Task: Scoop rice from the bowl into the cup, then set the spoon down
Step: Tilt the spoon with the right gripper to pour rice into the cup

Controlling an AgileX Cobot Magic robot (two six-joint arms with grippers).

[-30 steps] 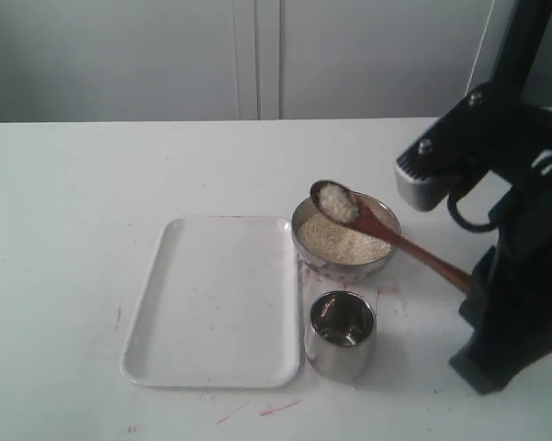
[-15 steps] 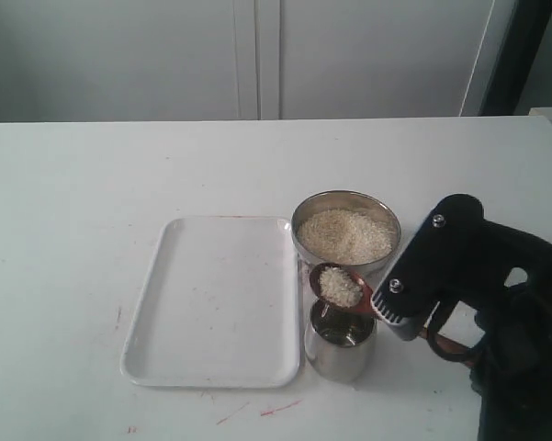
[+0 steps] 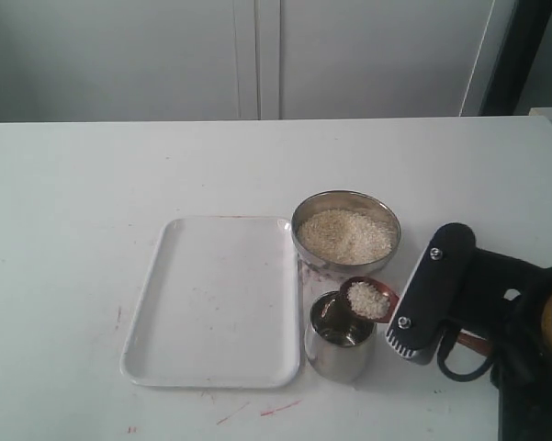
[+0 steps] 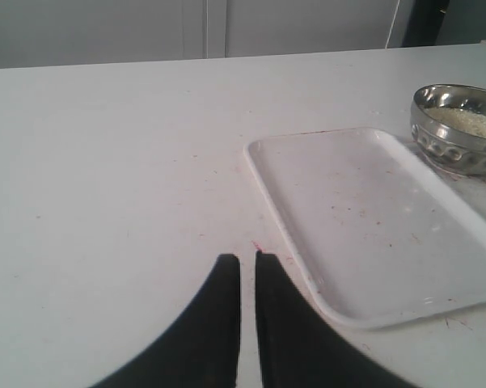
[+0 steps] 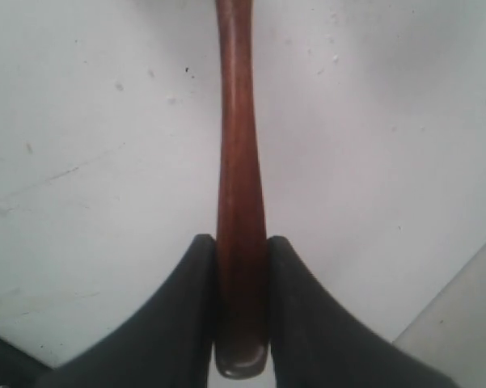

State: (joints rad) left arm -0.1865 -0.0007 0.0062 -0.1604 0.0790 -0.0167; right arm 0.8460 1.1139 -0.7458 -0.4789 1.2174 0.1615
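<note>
The steel bowl (image 3: 346, 231) holds a heap of rice (image 3: 344, 235) and also shows at the edge of the left wrist view as the bowl (image 4: 459, 129). Just in front of it stands the steel cup (image 3: 339, 335). The wooden spoon (image 3: 370, 299) hovers over the cup's right rim, its head loaded with rice. My right gripper (image 5: 242, 239) is shut on the spoon handle (image 5: 239, 162); in the exterior view the arm (image 3: 459, 294) hides most of the handle. My left gripper (image 4: 247, 259) is part open and empty, low over the bare table.
A white rectangular tray (image 3: 216, 303) lies left of the bowl and cup, seen too as the tray (image 4: 372, 218) in the left wrist view. The right arm's bulk fills the table's near right corner. Small red marks dot the tabletop (image 3: 92, 202).
The loaded spoon came off the bowl and down to the cup, then shifted right to the cup's right rim. The right arm dropped lower and nearer. The left gripper has no earlier frame.
</note>
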